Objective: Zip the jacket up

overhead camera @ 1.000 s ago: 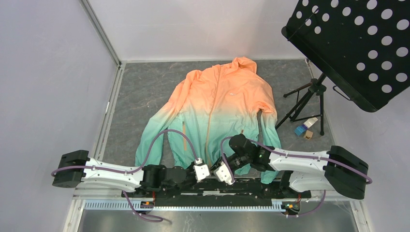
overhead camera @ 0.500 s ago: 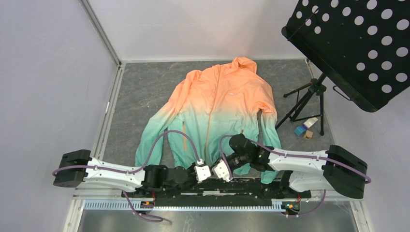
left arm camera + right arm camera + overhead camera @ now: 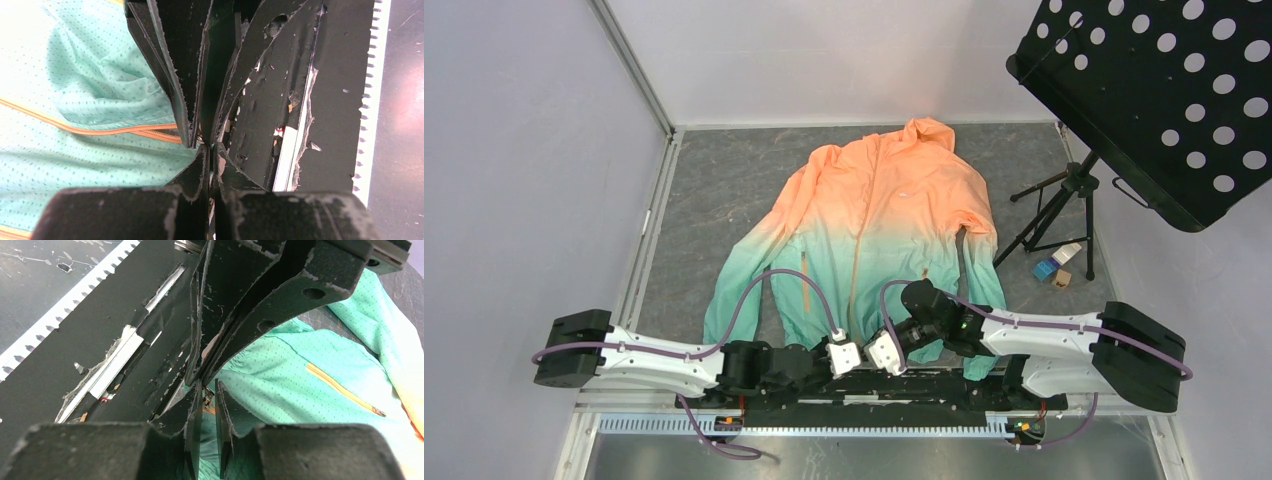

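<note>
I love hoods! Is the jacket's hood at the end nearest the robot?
No, the hood lies at the far end of the jacket, at the top of the overhead view.

The left arm [image 3: 654, 362] and right arm [image 3: 1044, 335] reach inward, low and nearly level, elbows out wide, wrists angled so the grippers meet almost tip to tip at centre. The left gripper [image 3: 209, 147] is clamped tight, fingers flush; the right gripper [image 3: 207, 386] shows a narrow slit between its fingers.

Thin hooded orange-to-mint windbreaker jacket [image 3: 874, 205] is lying flat, front up.
Hood [image 3: 927, 133] is pointing far, mint hem [image 3: 799, 325] lying near, orange centre zipper [image 3: 856, 265] running down the middle.
</note>
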{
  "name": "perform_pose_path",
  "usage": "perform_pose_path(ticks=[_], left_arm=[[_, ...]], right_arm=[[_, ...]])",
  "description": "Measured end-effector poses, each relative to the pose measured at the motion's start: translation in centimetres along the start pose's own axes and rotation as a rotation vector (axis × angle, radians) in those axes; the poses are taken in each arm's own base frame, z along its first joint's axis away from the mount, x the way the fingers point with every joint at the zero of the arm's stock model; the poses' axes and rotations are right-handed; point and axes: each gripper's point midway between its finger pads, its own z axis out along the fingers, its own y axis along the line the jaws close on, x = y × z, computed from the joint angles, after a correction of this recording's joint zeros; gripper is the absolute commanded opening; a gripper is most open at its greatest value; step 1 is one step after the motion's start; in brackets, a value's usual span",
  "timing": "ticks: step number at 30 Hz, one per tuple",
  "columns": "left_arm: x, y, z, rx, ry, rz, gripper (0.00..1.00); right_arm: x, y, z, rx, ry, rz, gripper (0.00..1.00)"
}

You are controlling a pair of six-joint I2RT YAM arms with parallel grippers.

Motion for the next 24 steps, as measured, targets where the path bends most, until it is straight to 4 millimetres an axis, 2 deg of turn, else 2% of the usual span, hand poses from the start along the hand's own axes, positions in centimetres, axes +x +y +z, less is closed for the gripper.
perform_pose_path(ticks=[17,21,23,24], left_arm=[[0.37,-0.06,0.01,0.003,0.014,0.004,0.02],[0.46,-0.08,0.00,0.005,0.018,0.005,0.02],[0.47,-0.09,-0.01,0.005,0.018,0.005,0.02],[0.47,-0.08,-0.01,0.005,0.018,0.005,0.02]], right_arm=[[0.82,0.28,0.30,-0.018,0.016,-0.033,0.19],[0.94,0.39,0.39,-0.025,0.016,-0.038,0.12],[0.96,0.41,0.40,-0.027,0.016,-0.040,0.02],[0.95,0.41,0.41,-0.027,0.015,-0.040,0.01]])
